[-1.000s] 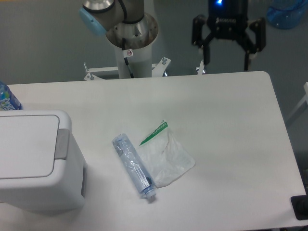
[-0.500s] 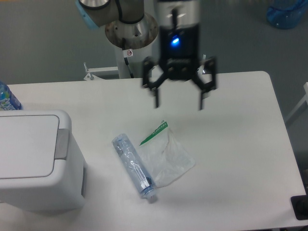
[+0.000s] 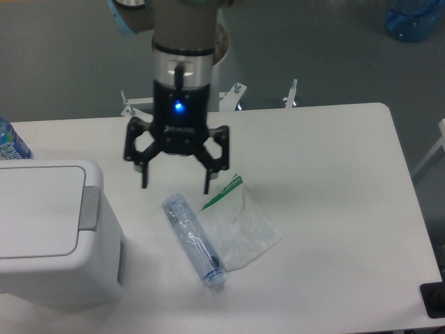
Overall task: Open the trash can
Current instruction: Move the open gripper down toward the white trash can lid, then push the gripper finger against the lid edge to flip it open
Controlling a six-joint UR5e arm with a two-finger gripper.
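1 boxy white trash can (image 3: 49, 233), flat lid down, grey tab (image 3: 88, 208) alongside; hand (image 3: 176, 186) spread.

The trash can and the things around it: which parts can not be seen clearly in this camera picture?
- Trash can: the left side is cut off by the picture edge; the closed lid hides the inside.
- Blue-capped bottle behind it: mostly cut off by the left edge.
- Green label of the plastic bag: print too small to read.
- Gripper: open; its height above the table cannot be judged.
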